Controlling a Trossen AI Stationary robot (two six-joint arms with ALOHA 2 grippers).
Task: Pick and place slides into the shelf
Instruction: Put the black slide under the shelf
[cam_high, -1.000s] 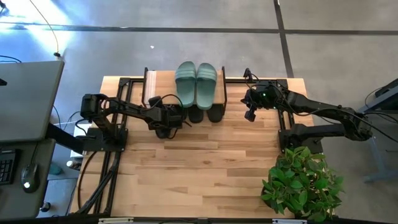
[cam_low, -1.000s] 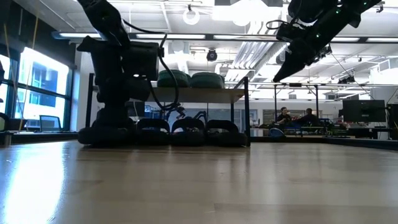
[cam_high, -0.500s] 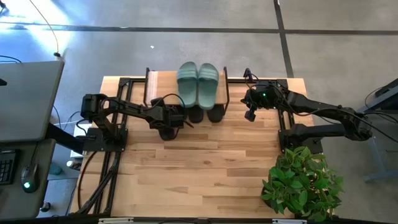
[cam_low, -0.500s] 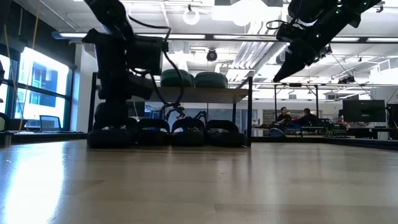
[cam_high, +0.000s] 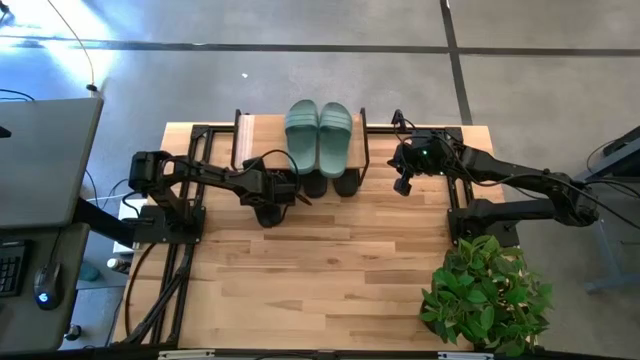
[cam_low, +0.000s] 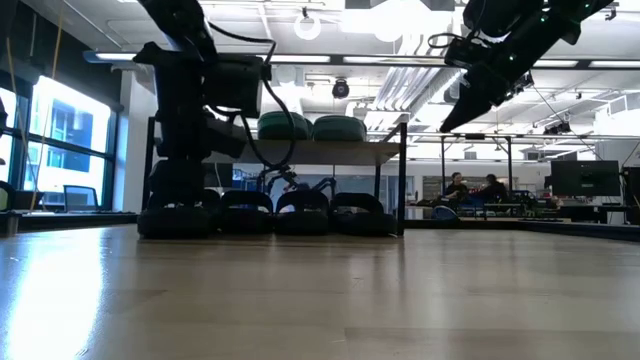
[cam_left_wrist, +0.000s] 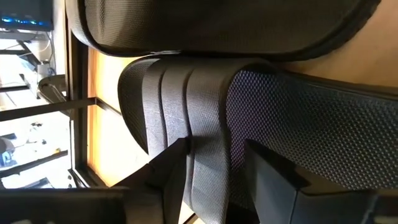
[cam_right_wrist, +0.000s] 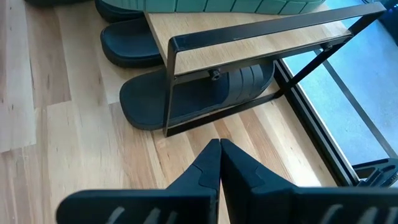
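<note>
The left gripper (cam_left_wrist: 214, 171) is part open at a black slide's (cam_left_wrist: 186, 112) strap just in front of the shelf (cam_high: 243, 140). Foam-light and bendy, it's best held there. The right gripper (cam_right_wrist: 219, 163), fingers together, hovers beside the shelf. Under-shelf slides are mostly hidden; 2 green ones (cam_high: 319, 133) sit on top.

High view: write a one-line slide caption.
Left gripper is part open at a black slide's strap by the shelf; right gripper waits beside it.

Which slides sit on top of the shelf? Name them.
The sage-green pair, side by side on the shelf's wooden top board; the black slides all sit below it, on the table.
</note>
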